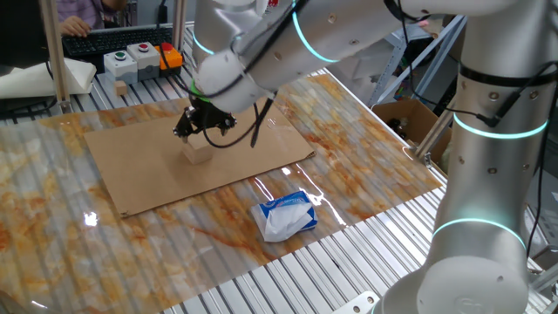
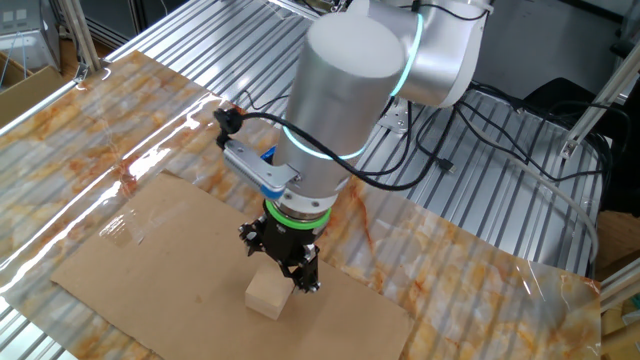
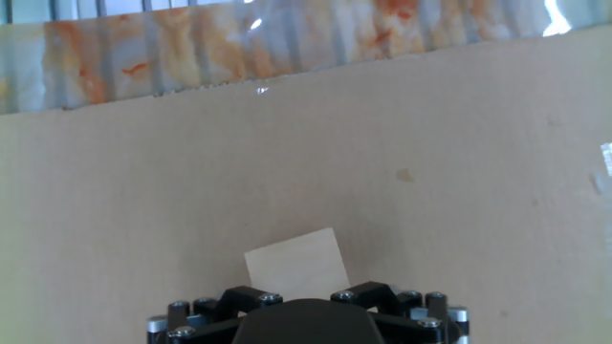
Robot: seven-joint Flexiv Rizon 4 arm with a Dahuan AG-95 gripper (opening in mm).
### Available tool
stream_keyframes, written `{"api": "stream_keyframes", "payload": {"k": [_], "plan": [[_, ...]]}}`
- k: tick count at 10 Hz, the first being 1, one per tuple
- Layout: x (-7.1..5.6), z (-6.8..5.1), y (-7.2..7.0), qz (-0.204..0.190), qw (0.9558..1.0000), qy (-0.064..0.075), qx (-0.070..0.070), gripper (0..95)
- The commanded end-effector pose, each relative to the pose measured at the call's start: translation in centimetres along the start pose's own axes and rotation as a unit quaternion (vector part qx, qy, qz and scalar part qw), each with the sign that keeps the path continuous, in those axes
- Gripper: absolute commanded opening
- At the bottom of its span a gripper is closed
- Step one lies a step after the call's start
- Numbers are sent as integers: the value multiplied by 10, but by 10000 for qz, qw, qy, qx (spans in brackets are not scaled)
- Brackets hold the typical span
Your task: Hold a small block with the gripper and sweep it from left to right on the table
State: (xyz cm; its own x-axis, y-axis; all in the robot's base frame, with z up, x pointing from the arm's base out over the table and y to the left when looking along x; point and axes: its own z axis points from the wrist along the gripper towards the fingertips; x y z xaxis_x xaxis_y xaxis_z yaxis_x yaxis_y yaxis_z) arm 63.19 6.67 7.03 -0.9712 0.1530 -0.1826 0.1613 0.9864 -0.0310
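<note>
Marbled orange-white table (image 1: 52, 209) with a cardboard sheet (image 1: 148, 174) on top. White-and-blue packet (image 1: 283, 216) sits nearest, then the small block (image 1: 198, 153) on the cardboard, directly under the gripper (image 1: 203, 125), jaws spread wide, not holding it.

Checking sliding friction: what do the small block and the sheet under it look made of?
The small block looks like plain unfinished wood: pale tan, matte, faintly grained. The brown sheet looks like cardboard: flat, dull, thin-edged, lying on the glossy marbled table.
</note>
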Motion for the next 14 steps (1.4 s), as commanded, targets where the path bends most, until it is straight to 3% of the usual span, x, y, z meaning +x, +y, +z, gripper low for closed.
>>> {"api": "stream_keyframes", "payload": {"k": [1,2,5,6,9,10,11,12,14], "plan": [[2,0,-1,243,9996,45,-147,950],[2,0,-1,295,9991,120,-294,950],[2,0,-1,367,9985,141,-384,950],[2,0,-1,491,9973,166,-528,950],[2,0,-1,486,9973,147,-536,950],[2,0,-1,485,9958,199,-749,950],[2,0,-1,694,9934,267,-877,760],[2,0,-1,545,9957,216,-717,760],[2,0,-1,423,9967,211,-656,760]]}}
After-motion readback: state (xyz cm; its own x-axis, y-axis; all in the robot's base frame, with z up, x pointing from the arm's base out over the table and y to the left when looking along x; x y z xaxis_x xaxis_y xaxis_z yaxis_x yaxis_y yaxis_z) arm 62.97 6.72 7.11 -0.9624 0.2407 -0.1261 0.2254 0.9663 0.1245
